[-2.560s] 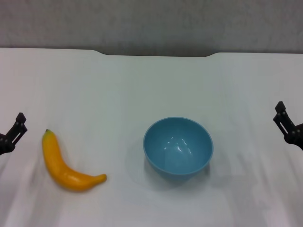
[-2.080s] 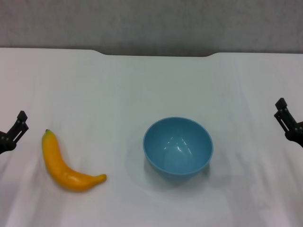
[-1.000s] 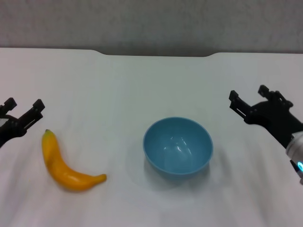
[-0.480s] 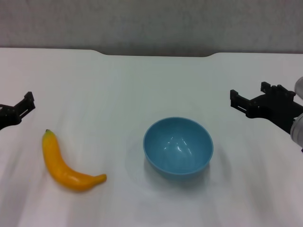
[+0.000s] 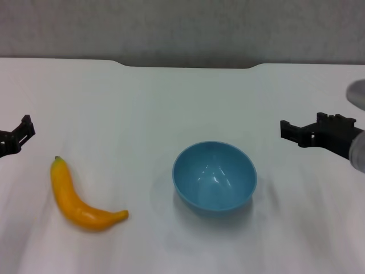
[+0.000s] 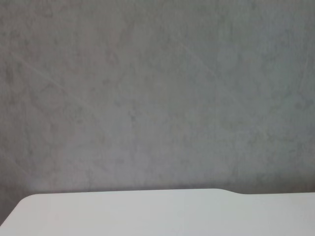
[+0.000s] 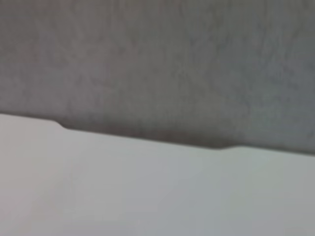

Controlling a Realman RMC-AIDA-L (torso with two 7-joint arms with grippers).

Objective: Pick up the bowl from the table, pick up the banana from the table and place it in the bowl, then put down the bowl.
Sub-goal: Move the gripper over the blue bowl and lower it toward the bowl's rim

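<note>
The light-blue bowl (image 5: 214, 178) stands upright and empty on the white table (image 5: 171, 103), a little right of centre. The yellow-orange banana (image 5: 78, 198) lies on the table at the front left, its dark-green stem tip pointing away from me. My left gripper (image 5: 17, 136) shows at the left edge, behind and to the left of the banana, apart from it. My right gripper (image 5: 302, 124) is open and empty, to the right of the bowl and a little behind it, touching nothing. Neither wrist view shows the bowl or the banana.
The table's notched far edge (image 5: 188, 66) meets a grey wall (image 5: 182, 28). The left wrist view shows the wall and the table's far edge (image 6: 147, 211); the right wrist view shows the same (image 7: 147, 187).
The right arm came in from the side over the last seconds; the left mostly rose a little. In the last half second the right gripper levelled out and sank slightly; the left gripper drew back a little toward the left edge.
</note>
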